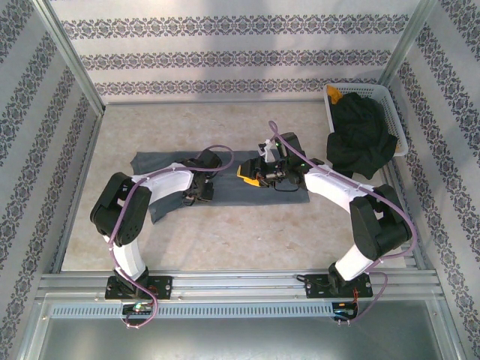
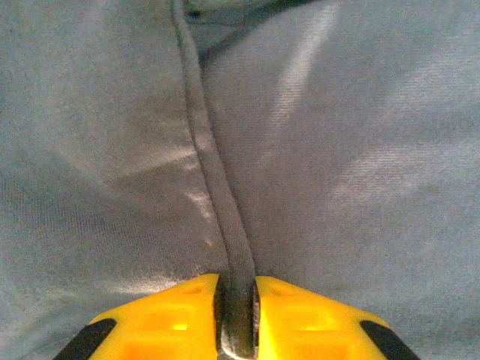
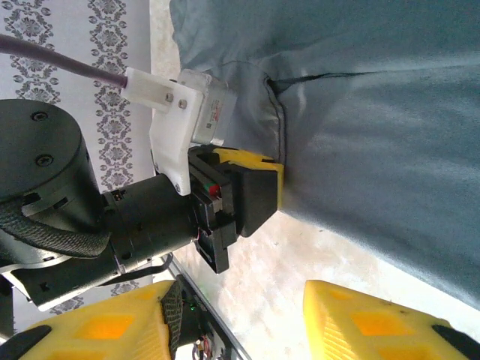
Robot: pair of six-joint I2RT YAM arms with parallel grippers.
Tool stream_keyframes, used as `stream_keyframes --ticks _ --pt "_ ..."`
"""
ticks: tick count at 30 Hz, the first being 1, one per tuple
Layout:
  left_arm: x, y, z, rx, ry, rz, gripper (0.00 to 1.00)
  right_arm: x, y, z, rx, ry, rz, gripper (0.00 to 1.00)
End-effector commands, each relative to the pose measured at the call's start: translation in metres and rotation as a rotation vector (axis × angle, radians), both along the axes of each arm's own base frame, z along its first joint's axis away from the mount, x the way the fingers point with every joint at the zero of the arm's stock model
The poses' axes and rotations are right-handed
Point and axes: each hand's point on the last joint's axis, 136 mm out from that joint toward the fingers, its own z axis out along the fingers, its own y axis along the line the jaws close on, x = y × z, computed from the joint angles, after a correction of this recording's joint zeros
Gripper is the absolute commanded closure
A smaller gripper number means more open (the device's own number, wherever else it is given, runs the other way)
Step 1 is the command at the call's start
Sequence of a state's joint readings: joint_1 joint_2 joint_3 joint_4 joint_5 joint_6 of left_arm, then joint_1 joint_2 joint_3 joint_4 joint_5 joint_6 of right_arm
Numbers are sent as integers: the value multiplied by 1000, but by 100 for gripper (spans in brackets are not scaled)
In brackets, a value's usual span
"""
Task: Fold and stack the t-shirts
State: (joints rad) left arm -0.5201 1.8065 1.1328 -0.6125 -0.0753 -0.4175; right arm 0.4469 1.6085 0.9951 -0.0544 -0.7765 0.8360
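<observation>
— How does the left pincer [image 2: 236, 296] stand?
— Clenched on the slate blue-grey t-shirt [image 2: 337, 187]. A raised ridge of the cloth is nipped between the two yellow fingers [image 2: 172, 319] and runs straight ahead of it, with flat cloth on both sides.
— And the right pincer [image 3: 240, 315]?
— Released, jaws well apart and grasping nothing. Bare pale surface [image 3: 247, 262] lies between and just ahead of the fingers, and the shirt's edge hangs just beyond its right finger.
— Are the two pincers close?
— Near each other. The left one sits to the left of the right one, on the shirt's hem.
— Where is the black t-shirt [image 1: 364, 139]?
— Well off to the right of the right pincer, heaped in the white basket [image 1: 394, 105] and spilling over its near rim.
</observation>
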Motion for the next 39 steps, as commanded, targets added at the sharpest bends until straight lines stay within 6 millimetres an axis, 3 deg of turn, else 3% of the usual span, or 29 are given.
stream_keyframes --ticks 1,5,14,25,27,30,33,39 --pt "0 4 6 63 -12 -31 90 -3 -1 9 27 -17 9 53" --pt "3 1 15 54 -39 -30 100 -4 -2 8 23 -13 8 53" --pt "6 -18 46 -81 -76 26 100 -1 -8 5 7 -9 -6 54" --pt "4 -28 39 -150 -44 86 100 1 -9 1 3 2 -5 54" --pt "1 -24 37 -122 -27 90 83 0 -8 0 -1 6 -3 54" --pt "0 -13 47 -88 -49 118 58 -1 -11 -4 -20 11 -8 54" --pt "1 6 62 -103 -101 180 53 -1 -16 -6 -35 2 -21 54" --pt "8 92 69 -227 -179 404 50 3 -9 4 4 -49 -14 52"
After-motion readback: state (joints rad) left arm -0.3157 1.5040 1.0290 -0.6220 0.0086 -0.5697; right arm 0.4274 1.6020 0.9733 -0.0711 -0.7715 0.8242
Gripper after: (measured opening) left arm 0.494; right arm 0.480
